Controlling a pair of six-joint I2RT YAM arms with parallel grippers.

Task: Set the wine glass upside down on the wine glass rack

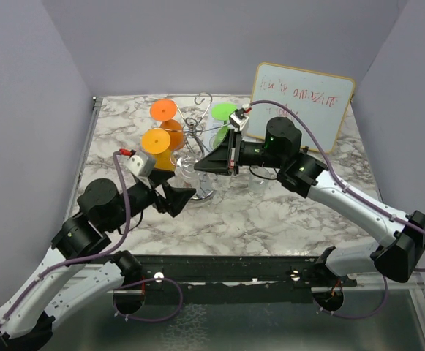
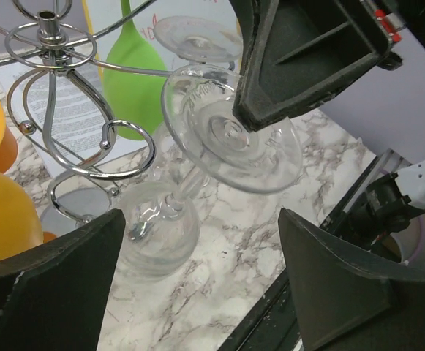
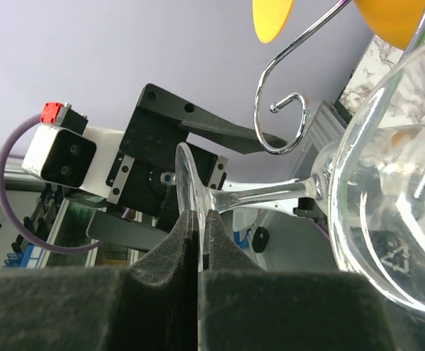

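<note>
The orange glasses (image 1: 156, 139) hang at the left of the rack (image 2: 50, 44). The left wrist view cuts them off at its edge. The left end effector (image 1: 182, 198) stands wide, holding nothing, on the near side of the rack's base. The chrome rack stands mid-worktop (image 1: 285, 212); its disc base is partly hidden behind the wine glass (image 2: 230, 139). The wine glass is clear and hard to make out in the top view. It is tilted, foot high and bowl low, beside a curled rack arm; contact with that arm cannot be confirmed. The right wrist view cuts off its bowl. The right end effector (image 3: 197, 219) is closed on the foot's rim. The green glass (image 2: 128, 88) hangs behind.
</note>
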